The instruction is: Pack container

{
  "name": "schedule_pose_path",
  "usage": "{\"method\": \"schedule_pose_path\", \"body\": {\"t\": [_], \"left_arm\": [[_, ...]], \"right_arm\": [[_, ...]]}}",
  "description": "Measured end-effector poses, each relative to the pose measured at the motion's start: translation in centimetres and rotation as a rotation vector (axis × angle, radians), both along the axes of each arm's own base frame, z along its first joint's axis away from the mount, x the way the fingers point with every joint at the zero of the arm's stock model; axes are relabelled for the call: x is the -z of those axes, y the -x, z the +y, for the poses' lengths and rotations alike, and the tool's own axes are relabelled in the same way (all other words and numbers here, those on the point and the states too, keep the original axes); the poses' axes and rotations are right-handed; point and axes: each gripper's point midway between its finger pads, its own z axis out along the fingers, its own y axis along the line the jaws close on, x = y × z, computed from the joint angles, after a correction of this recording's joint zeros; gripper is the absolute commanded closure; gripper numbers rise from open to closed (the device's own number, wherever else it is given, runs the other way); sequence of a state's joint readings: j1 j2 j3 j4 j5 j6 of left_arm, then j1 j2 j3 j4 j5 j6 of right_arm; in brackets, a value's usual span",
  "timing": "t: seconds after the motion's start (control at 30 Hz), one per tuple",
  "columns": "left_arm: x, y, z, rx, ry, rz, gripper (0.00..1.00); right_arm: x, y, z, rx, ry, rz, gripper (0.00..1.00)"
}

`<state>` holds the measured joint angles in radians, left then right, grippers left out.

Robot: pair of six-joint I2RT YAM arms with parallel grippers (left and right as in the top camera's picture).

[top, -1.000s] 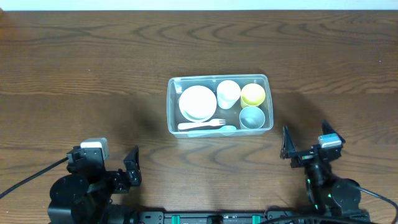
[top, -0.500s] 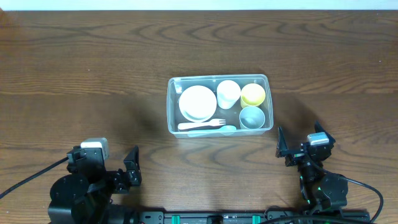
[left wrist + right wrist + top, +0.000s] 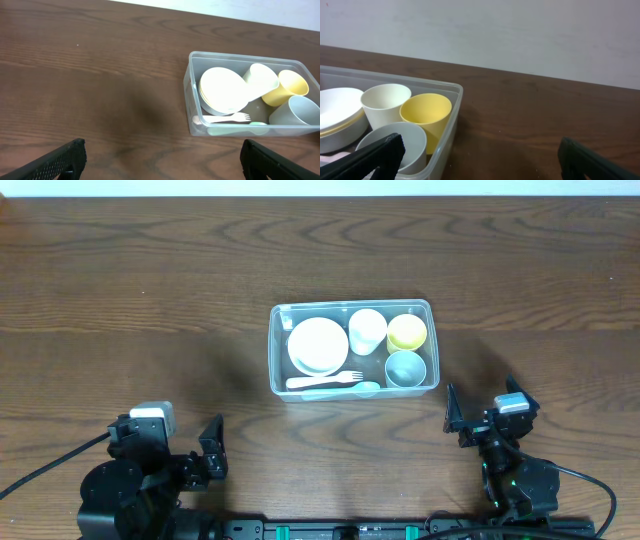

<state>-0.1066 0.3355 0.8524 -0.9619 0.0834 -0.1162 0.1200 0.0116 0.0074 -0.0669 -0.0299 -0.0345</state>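
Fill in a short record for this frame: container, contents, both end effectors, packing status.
container: clear plastic container, mid-table, no lid on it
contents: white plates stacked at left; white cup; yellow cup; grey cup; fork and spoon along the near wall
left end effector: open, empty, near table edge, apart from the container
right end effector: open, empty, close to the container's right near corner, not touching
table: dark wood
packing status: every item seen lies inside the container
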Motion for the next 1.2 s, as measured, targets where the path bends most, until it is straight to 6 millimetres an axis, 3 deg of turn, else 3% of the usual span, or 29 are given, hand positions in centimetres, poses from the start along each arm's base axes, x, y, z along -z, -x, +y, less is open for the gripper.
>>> {"method": "schedule_pose_path", "body": {"t": [0.2,0.4,0.6,0.9,1.1,1.2], "left_arm": [[0.0,0.0,0.0,0.000,0.000,0.002,0.02],[1.9,0.7,0.2,-0.003,-0.012,0.070,0.02],[6.9,0.4,1.3,-0.072,-0.013,0.076,0.02],[9.6,-4.9,1.2,-0.052,-0.046,-0.205,0.02],[9.5,-7.6,1.3,-0.059,-0.065,-0.390,0.02],[9.4,-8.0,1.4,-0.066,-0.072,-0.435,0.02]], "right_arm": [[0.0,0.0,0.0,0.000,0.000,0.000,0.01],[0.0,0.0,0.0,0.000,0.000,0.000,0.01],[0.0,0.0,0.0,0.001,0.000,0.001,0.01],[0.0,0.0,0.0,0.003,0.000,0.001,0.01],[0.0,0.0,-0.1,0.003,0.001,0.001,0.01],[0.0,0.0,-0.1,0.003,0.000,0.001,0.01]]}}
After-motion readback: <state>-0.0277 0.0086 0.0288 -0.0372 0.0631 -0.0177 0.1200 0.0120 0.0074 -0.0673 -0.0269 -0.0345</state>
